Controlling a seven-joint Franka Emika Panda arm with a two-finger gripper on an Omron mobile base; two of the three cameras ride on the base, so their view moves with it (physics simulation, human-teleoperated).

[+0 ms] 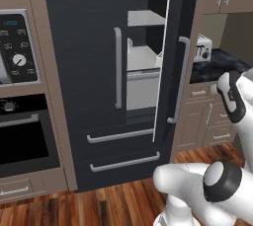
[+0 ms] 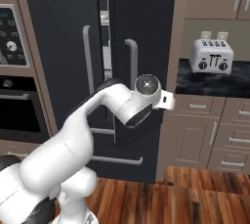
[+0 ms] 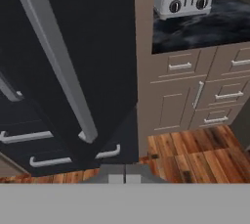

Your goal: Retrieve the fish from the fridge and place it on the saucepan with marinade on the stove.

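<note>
Your arm (image 2: 97,115) bent forward at the fridge (image 1: 89,72), pincer (image 3: 125,175) pressed together and empty, right door's handle (image 3: 53,56) just beyond its tips.

One fridge (image 1: 89,72) stands at twelve o'clock, with two upper doors, the right one ajar, and two silver bar handles (image 1: 118,67) on them. Below sit two drawers (image 1: 121,148), each with one horizontal handle. Through the gap, two pale shelves (image 1: 143,18) can be counted. One built-in oven (image 1: 22,141) sits at nine o'clock, under one control panel (image 1: 19,47) carrying one white dial. One silver toaster (image 2: 211,56) with four slots and two front knobs stands at two o'clock on one dark countertop (image 2: 215,82). One white robot arm (image 2: 88,135) rises in front.
</note>
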